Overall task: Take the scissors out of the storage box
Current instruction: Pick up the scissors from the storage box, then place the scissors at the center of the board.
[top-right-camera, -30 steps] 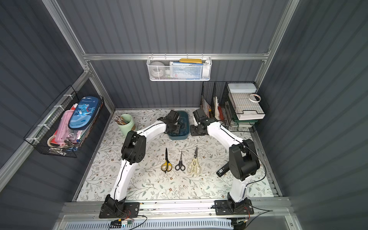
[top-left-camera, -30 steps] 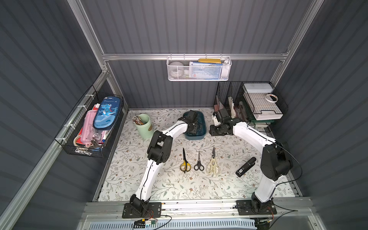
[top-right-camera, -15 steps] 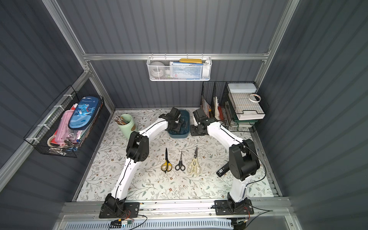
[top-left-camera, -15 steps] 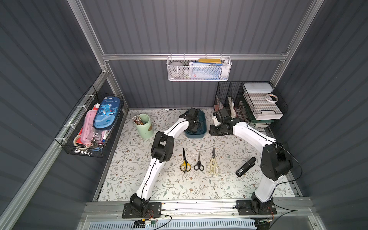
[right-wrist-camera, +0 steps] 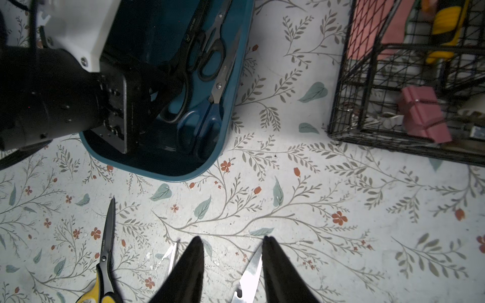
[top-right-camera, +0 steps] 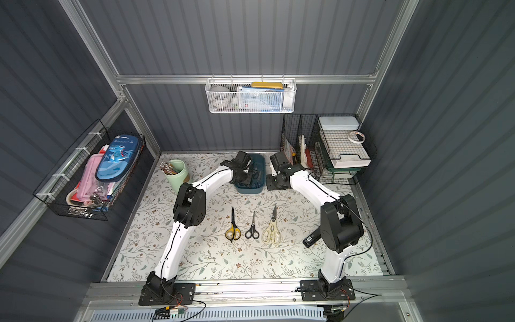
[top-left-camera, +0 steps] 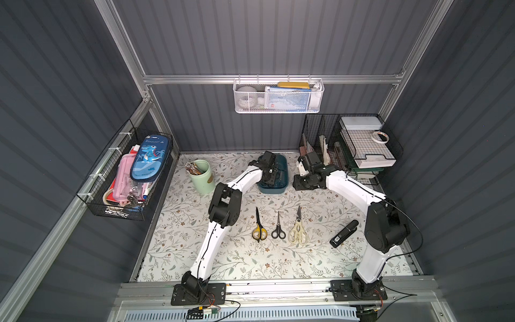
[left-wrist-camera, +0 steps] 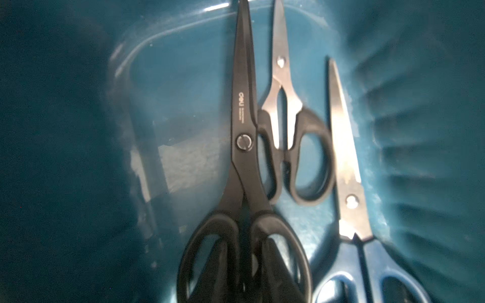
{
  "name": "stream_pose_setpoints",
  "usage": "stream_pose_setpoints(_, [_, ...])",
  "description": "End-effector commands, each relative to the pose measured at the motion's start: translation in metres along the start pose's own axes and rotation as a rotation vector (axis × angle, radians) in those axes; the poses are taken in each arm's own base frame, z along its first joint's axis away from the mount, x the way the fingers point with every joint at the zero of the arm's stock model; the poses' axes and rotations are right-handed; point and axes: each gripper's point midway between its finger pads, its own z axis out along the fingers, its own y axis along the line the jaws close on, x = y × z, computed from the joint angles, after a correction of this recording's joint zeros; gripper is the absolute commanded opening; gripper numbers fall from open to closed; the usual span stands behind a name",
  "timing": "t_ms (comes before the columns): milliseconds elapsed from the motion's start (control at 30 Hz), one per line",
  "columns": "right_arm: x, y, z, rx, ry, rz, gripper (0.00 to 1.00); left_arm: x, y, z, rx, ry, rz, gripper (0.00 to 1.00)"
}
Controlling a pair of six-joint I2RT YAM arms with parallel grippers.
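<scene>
The dark teal storage box (top-left-camera: 272,191) (top-right-camera: 249,190) stands at the back of the table. In it lie three scissors: a large all-black pair (left-wrist-camera: 242,141), a smaller black-handled pair (left-wrist-camera: 286,131) and a blue-handled pair (left-wrist-camera: 346,170). My left gripper (left-wrist-camera: 245,240) (top-left-camera: 271,174) reaches down into the box. One finger sits in each handle loop of the large black pair, pinching the bars between them. My right gripper (right-wrist-camera: 232,238) (top-left-camera: 300,183) hangs open and empty beside the box. On the table lie yellow-and-black scissors (top-left-camera: 259,227), small black scissors (top-left-camera: 278,228) and cream shears (top-left-camera: 298,230).
A black stapler-like bar (top-left-camera: 344,233) lies right of the shears. A green cup (top-left-camera: 202,178) of pencils stands left of the box. Black wire baskets (top-left-camera: 348,145) fill the back right corner, another (top-left-camera: 125,178) hangs on the left wall, and a white mesh basket (top-left-camera: 278,96) hangs on the back wall.
My left gripper has stayed low in the storage box and its jaws have narrowed onto the black scissors' handles. The right arm has stayed where it was.
</scene>
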Motion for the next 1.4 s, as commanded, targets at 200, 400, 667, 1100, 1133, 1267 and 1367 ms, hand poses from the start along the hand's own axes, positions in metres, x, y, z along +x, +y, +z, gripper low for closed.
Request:
stream_pose_setpoints(200, [-0.006,0.001,-0.003,-0.006,-0.015,0.008,0.41,-0.067,-0.011,-0.089,0.062,-0.235,-0.028,0.12])
stream_pose_setpoints(400, [-0.006,0.002,-0.004,-0.011,-0.016,0.011,0.41,-0.080,-0.014,-0.124,0.075,-0.288,-0.028,0.12])
stream_pose_setpoints(667, [-0.008,0.004,-0.005,-0.018,-0.014,0.005,0.41,-0.066,-0.001,-0.189,0.024,-0.319,-0.048,0.12])
stream_pose_setpoints(1100, [-0.012,0.023,-0.005,-0.050,-0.008,-0.021,0.41,0.066,0.027,-0.241,-0.030,-0.223,-0.128,0.13])
stream_pose_setpoints(1133, [-0.011,0.026,-0.004,-0.053,-0.006,-0.025,0.41,0.075,0.028,-0.243,-0.031,-0.218,-0.133,0.13])
stream_pose_setpoints(1267, [-0.011,0.037,-0.003,-0.062,0.002,-0.047,0.41,0.112,0.036,-0.243,-0.046,-0.187,-0.182,0.13])
stream_pose_setpoints(1367, [-0.010,0.043,-0.003,-0.070,0.006,-0.057,0.41,0.142,0.040,-0.240,-0.053,-0.151,-0.218,0.13])
